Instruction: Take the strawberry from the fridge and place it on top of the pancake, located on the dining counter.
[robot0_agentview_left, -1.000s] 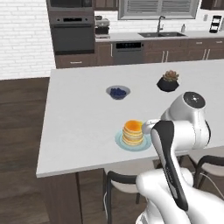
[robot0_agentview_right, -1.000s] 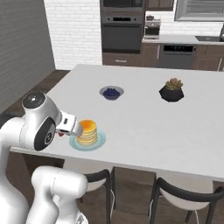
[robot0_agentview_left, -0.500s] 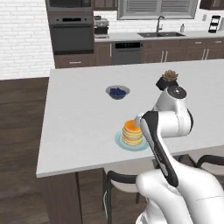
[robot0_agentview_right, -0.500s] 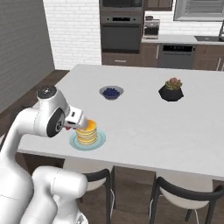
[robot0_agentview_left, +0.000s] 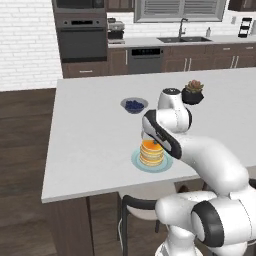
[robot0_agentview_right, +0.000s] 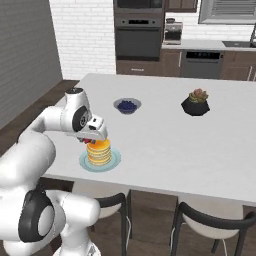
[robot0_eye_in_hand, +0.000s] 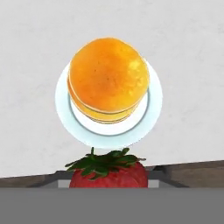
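I have the gripper (robot0_eye_in_hand: 108, 183) closed on the strawberry (robot0_eye_in_hand: 108, 171); in the hand view the berry sits between the finger tips with its green cap facing the camera, and the tips themselves are mostly hidden behind it. In the right base view the gripper (robot0_agentview_right: 93, 140) hangs just over the near-left edge of the pancake (robot0_agentview_right: 99, 152), a speck of red showing at its tip. From the left base view the hand (robot0_agentview_left: 148, 139) sits close above the stack (robot0_agentview_left: 151, 152) too, though I cannot tell from there whether berry and top pancake touch.

What the next move turns on: in the hand view the pancake (robot0_eye_in_hand: 108, 80) lies ahead of the berry, not under it, so I judge the berry is short of the stack's middle, toward the near edge of the dining counter (robot0_agentview_right: 210, 145). A small shift toward the far side should centre it before I let go. The top is round and flat, so no axis matters, only centring.

The plate (robot0_eye_in_hand: 154, 98) rings the stack evenly. The berry bowl (robot0_agentview_right: 127, 105) and the potted plant (robot0_agentview_right: 198, 102) stand well apart, farther back.
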